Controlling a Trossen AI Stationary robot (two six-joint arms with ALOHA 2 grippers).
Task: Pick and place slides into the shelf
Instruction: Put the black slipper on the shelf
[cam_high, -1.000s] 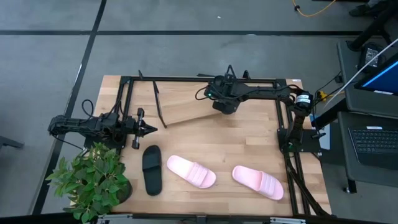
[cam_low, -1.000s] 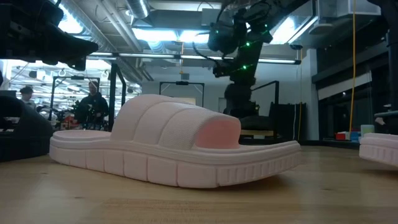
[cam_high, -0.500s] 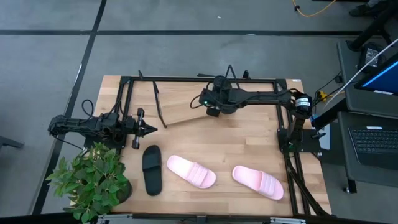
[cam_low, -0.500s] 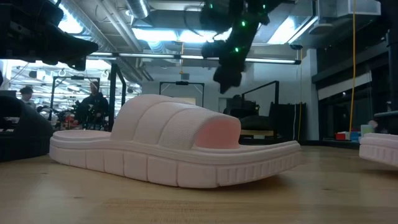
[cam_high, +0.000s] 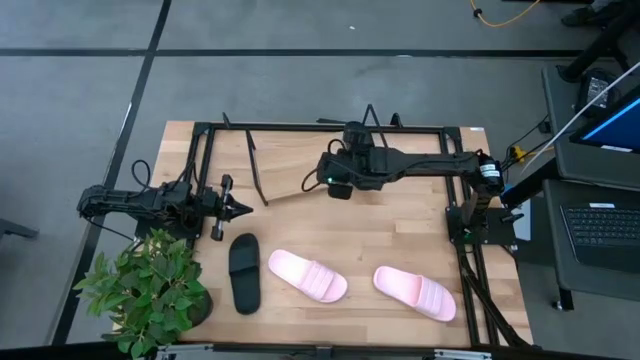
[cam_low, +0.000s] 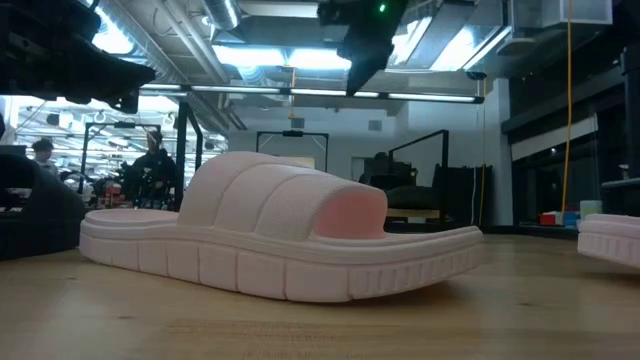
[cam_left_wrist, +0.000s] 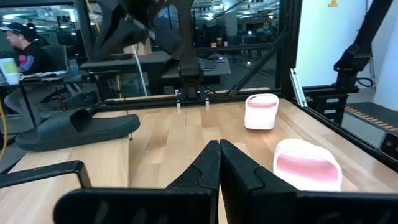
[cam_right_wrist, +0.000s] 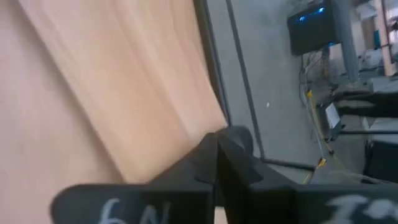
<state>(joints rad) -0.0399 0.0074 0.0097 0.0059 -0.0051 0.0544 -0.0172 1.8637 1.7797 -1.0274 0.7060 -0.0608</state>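
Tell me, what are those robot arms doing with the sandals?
Right now neither arm holds a sandal. The right claw is shut and empty, up over the slanted wooden shelf at the back of the table. The left claw is shut too, waiting near the black sandal. That one and two pink sandals lie flat on the table in front, not yet on the shelf.

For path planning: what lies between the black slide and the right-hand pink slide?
In the high view, the other pink slide lies between the black slide and the right-hand pink slide.
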